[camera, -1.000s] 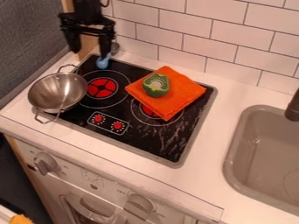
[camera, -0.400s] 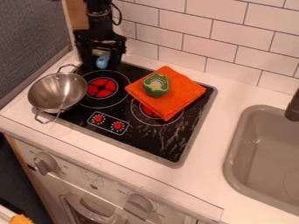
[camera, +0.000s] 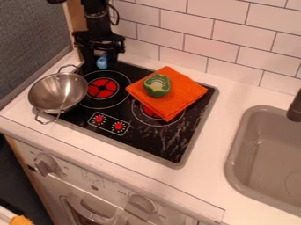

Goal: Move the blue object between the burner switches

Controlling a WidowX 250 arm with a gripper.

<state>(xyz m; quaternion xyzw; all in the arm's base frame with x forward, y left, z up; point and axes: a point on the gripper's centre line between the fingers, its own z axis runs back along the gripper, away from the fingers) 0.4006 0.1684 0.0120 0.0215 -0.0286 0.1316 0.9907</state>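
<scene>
Item, my black gripper (camera: 101,62): at the far left of the stove, pointing down, its fingers set wide, one to each side of the blue object. Item, one blue object (camera: 102,63): between those fingers, at the far left corner of the black stovetop (camera: 126,145), beyond the left burner (camera: 102,88). Item, one metal pot (camera: 57,93), two wire handles: upright at the left edge of the stovetop, left of that burner. Item, one pair of red burner switches (camera: 109,123): side by side in a white outline, nearer than the burners. Item, one folded orange cloth (camera: 182,94): far right of the stovetop, partly over the right burner (camera: 150,112), a green toy piece (camera: 157,91) on top. Item, one grey sink (camera: 258,162): right of the stove, I note, dark faucet (camera: 295,107) at its far right
</scene>
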